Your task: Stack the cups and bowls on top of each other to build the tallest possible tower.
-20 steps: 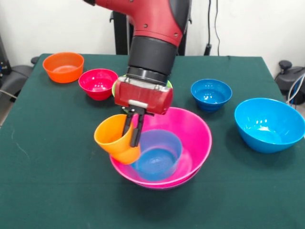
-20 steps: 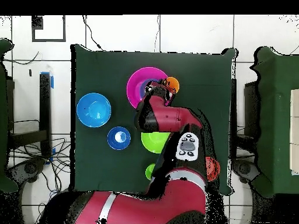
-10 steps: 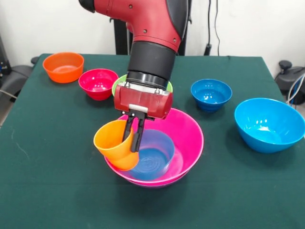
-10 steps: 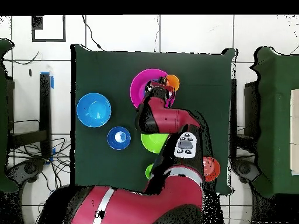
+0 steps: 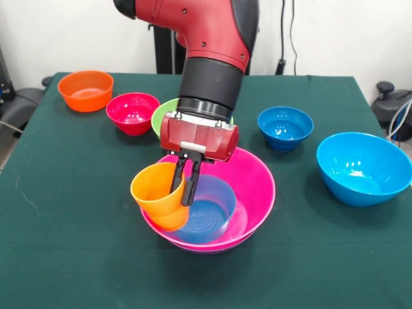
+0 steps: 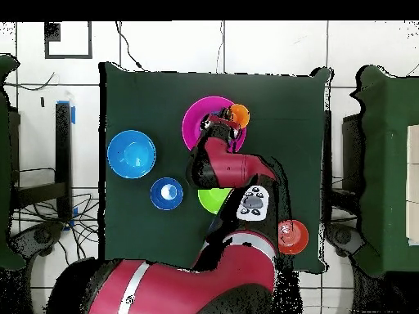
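1. Orange cup (image 5: 159, 201), tilted, is pinched by its rim in the closed gripper (image 5: 183, 187); over the last second it has barely moved, over the near rim of the pink bowl (image 5: 254, 183).
2. Inside that bowl sits a light-blue bowl (image 5: 209, 209), a likely seat for the cup.
3. Red bowl (image 5: 132, 112), dark-blue bowl (image 5: 285, 127) and sky-blue bowl (image 5: 364, 167) wait on the table (image 5: 64, 244).

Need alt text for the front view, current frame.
The tool grips an orange cup by its wall, tilted over the rim of a pink bowl with a light-blue bowl nested inside. Five more bowls sit around on the green table.
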You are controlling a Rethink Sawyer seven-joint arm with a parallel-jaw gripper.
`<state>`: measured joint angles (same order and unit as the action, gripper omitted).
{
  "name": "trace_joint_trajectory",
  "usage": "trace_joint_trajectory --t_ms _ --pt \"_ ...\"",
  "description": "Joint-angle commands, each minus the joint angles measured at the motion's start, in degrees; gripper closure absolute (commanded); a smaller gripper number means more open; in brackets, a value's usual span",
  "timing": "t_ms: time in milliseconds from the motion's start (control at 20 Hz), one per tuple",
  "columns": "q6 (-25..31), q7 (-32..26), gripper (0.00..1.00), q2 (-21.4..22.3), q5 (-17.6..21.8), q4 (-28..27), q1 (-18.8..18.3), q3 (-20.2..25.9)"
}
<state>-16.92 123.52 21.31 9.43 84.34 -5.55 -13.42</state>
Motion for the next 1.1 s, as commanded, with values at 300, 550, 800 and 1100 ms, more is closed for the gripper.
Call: trace_joint_trajectory --t_ms 300,550,800,1100 --pt "6.59 4.71 1.0 2.62 1.08 2.26 -1.18 4.12" --pt "7.62 4.27 1.0 3.32 1.72 2.78 -2.05 5.01" --pt "9.33 4.53 1.0 5.54 1.01 5.54 -1.22 3.77" --pt "8.64 6.26 1.0 5.15 -1.36 7.62 0.86 2.09"
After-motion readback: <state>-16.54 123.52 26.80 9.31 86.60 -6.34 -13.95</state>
